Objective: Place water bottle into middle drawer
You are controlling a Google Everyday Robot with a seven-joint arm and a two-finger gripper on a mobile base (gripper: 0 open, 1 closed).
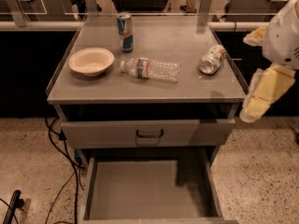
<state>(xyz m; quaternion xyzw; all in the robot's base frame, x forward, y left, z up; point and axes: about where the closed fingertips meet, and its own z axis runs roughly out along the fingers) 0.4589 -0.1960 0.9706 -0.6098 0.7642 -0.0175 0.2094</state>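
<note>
The water bottle (150, 69) lies on its side in the middle of the cabinet top, white cap pointing left. The middle drawer (135, 190) stands pulled out low at the front, and its flat grey floor is bare. My gripper (255, 104) hangs at the right edge of the view, beside the cabinet's right front corner. It is off the cabinet top and well apart from the bottle, with nothing seen in it.
A cream bowl (91, 61) sits at the left of the cabinet top (187, 85). A tall blue-and-silver can (124, 31) stands behind the bottle. A short silver can (211, 59) lies at the right. A shut drawer front with a black loop handle (149, 134) is above the open drawer. Cables (60, 171) trail on the floor at the left.
</note>
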